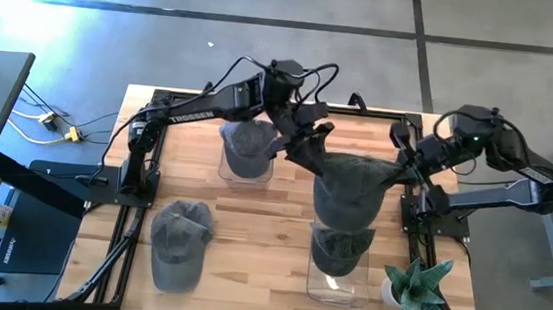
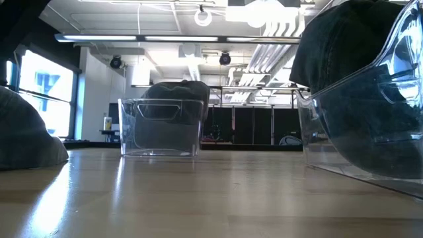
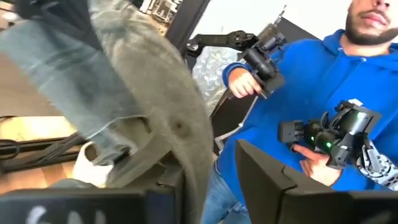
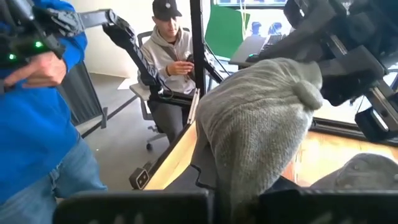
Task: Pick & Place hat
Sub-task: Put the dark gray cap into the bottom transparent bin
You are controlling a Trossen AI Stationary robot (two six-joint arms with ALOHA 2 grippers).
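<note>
A grey hat (image 1: 354,187) hangs in the air over the middle of the table, between both grippers. My left gripper (image 1: 303,142) is closing on its left side and my right gripper (image 1: 403,171) is shut on its right side. In the right wrist view the hat (image 4: 261,118) bulges away from the fingers, and in the left wrist view it (image 3: 155,81) drapes across them. Just below it, toward the near edge, stands a clear container (image 1: 341,281) with another hat inside. My left gripper is closing its two fingers on the hat's left edge (image 1: 308,158), coming level from the table's far left. The cloth (image 3: 186,168) runs down between the fingers, hiding how many layers are there. The hat is clear of the table. My right gripper pinches the hat's right edge (image 4: 239,180) between its two fingers, coming roughly level from the table's right side. The crown swells out beyond the fingers. The hat is lifted clear and spans across to the other gripper.
A second clear container (image 1: 247,152) with a hat stands at the far middle, and a loose grey hat (image 1: 181,242) lies near left. A small plant (image 1: 415,288) sits at the near right corner. A person in blue (image 3: 323,81) stands beyond the table, another sits (image 4: 171,56).
</note>
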